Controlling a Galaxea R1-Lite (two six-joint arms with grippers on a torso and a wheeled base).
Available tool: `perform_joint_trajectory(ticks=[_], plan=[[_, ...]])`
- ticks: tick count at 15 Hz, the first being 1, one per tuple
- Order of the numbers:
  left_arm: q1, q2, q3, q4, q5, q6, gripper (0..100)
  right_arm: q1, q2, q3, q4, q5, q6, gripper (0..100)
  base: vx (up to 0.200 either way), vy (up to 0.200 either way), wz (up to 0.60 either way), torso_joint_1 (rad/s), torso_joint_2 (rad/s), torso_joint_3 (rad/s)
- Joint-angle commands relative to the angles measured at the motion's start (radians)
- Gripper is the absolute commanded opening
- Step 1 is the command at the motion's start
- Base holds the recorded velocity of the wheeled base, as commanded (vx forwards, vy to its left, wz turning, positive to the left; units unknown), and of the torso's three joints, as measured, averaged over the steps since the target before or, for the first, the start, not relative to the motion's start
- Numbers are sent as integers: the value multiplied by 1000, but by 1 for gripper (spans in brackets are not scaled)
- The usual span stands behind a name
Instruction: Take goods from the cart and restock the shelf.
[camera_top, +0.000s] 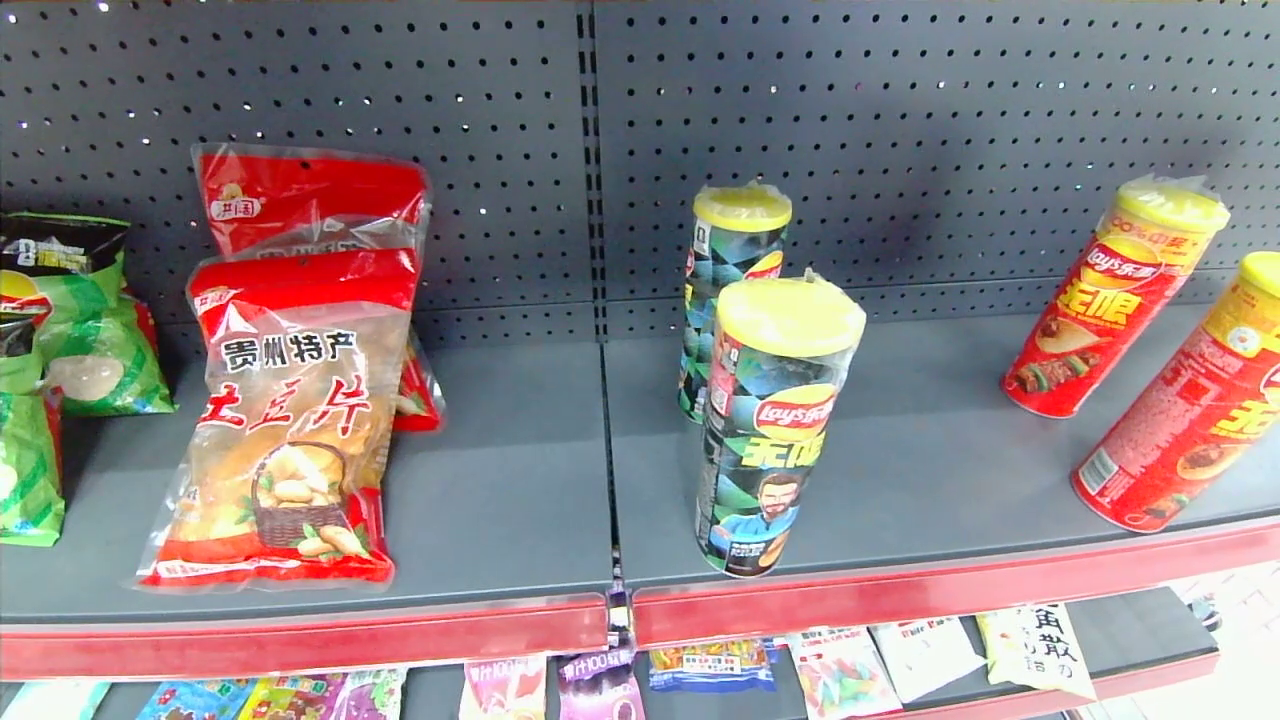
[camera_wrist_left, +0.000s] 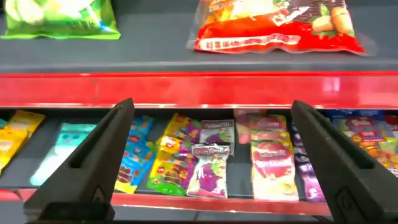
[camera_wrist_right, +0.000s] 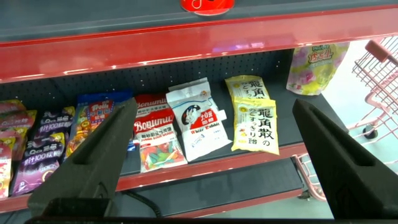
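The grey shelf (camera_top: 500, 500) with a red front lip holds red potato-chip bags (camera_top: 290, 420) at left, two dark chip cans with yellow lids (camera_top: 770, 420) in the middle and two red chip cans (camera_top: 1120, 300) leaning at right. My left gripper (camera_wrist_left: 211, 168) is open, empty, in front of the lower candy shelf, below the red lip (camera_wrist_left: 199, 90). My right gripper (camera_wrist_right: 211, 168) is open and empty too, facing small candy bags (camera_wrist_right: 199, 121) on the lower shelf. A pink cart (camera_wrist_right: 379, 81) stands at the shelf's end.
Green snack bags (camera_top: 60, 340) lie at the shelf's far left. Bare shelf room lies between the red bags and the dark cans, and between the dark and red cans. Pegboard (camera_top: 900, 130) backs the shelf. The lower shelf (camera_top: 1150, 620) is lined with small packets.
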Motion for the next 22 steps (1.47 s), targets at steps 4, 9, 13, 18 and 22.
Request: perform_joint_trajectory(ticks=[4,9,13,18,22], plan=[[-95,-72,0,10,-17,-18,100,0,1,0,-1,2,2,100,0,0,0,0,0,0],[-88,-81,0,10,-7,-13,100,2,2,0,-1,16,0,100,0,0,0,0,0,0],[-88,-81,0,9,20,-13,100,0,1,0,-1,16,0,100,-150,0,0,2,3,1],[-88,-81,0,9,19,-13,100,0,1,0,-1,16,0,100,-120,0,0,0,0,3],[-88,-81,0,9,20,-13,100,0,1,0,-1,16,-3,100,0,-150,0,2,-3,2]])
